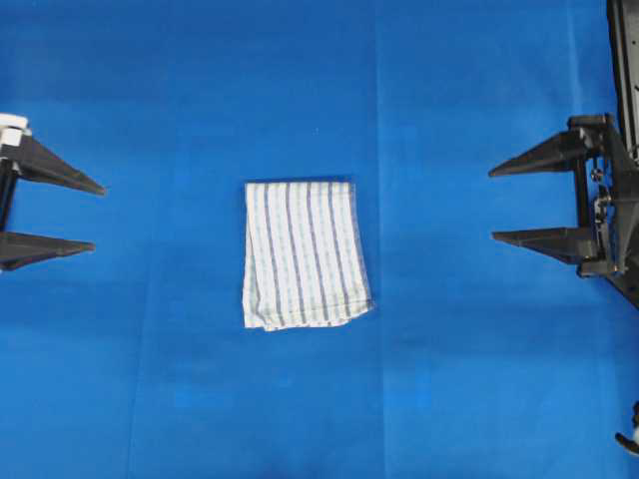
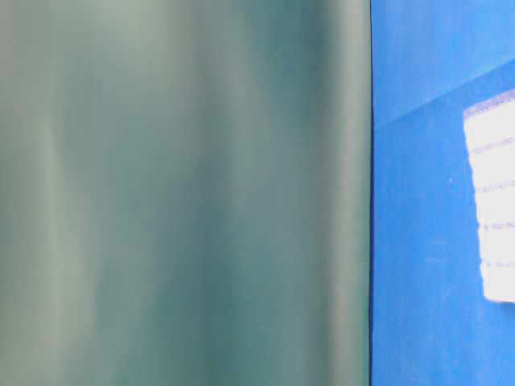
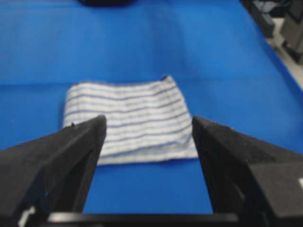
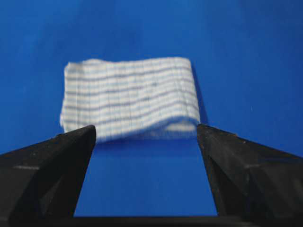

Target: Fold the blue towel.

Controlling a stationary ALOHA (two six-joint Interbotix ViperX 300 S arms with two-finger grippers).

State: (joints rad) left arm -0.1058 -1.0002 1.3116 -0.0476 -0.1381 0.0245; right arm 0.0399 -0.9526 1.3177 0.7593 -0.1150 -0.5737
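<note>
The blue towel (image 1: 305, 255) lies folded at the centre of the table (image 1: 469, 379). The left tool (image 1: 95, 217) at 9 o'clock and right tool (image 1: 494, 204) at 3 o'clock stand well apart from it, jaws spread wide, empty.

Probably lab bench (blue table covering (image 1: 449, 100))

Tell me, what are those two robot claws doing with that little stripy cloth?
Right now neither claw is touching it. The striped towel lies by itself in the middle of the blue table cover, looking already folded into a small, thick rectangle. The left gripper sits at the left side and the right gripper at the right side, both wide open and empty, pointing toward the towel with bare cover between them and it.
</note>
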